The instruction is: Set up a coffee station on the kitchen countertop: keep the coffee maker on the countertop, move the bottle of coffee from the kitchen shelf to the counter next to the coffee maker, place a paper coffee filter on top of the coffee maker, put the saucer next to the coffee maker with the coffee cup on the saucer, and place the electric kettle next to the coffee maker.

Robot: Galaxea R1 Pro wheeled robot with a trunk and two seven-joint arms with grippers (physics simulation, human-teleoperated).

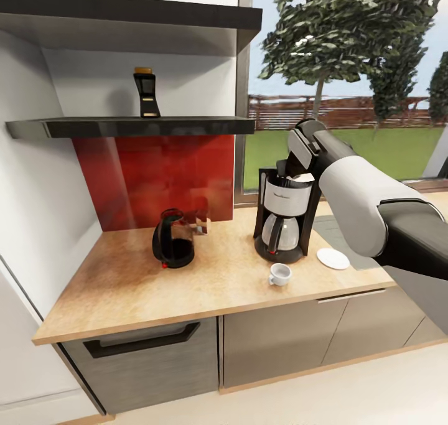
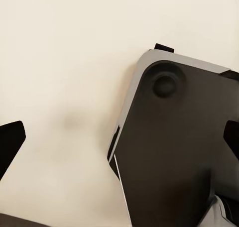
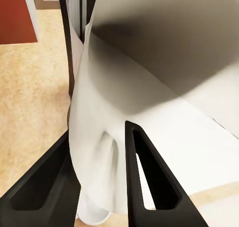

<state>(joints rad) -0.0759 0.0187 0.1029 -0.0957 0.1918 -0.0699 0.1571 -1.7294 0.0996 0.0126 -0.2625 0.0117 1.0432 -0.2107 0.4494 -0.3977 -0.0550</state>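
Note:
The black and silver coffee maker [image 1: 283, 216] stands on the wooden countertop [image 1: 124, 288] by the window. My right gripper [image 1: 292, 175] hovers at its top, shut on a white paper coffee filter [image 3: 99, 147] that drapes between the black fingers [image 3: 149, 182]; the filter [image 1: 305, 177] rests against the machine's top. A white coffee cup [image 1: 279, 274] sits in front of the machine, apart from the white saucer [image 1: 333, 258] to its right. The black electric kettle [image 1: 173, 238] is further left. The dark bottle of coffee [image 1: 146, 92] stands on the shelf. My left gripper [image 2: 119, 140] hangs open over the floor.
A small object [image 1: 200, 223] sits by the red backsplash [image 1: 155, 176] behind the kettle. A grey inset panel [image 1: 336, 232] lies in the counter right of the coffee maker. The dark shelf [image 1: 130, 126] overhangs the counter's left half. Drawers sit below the counter edge.

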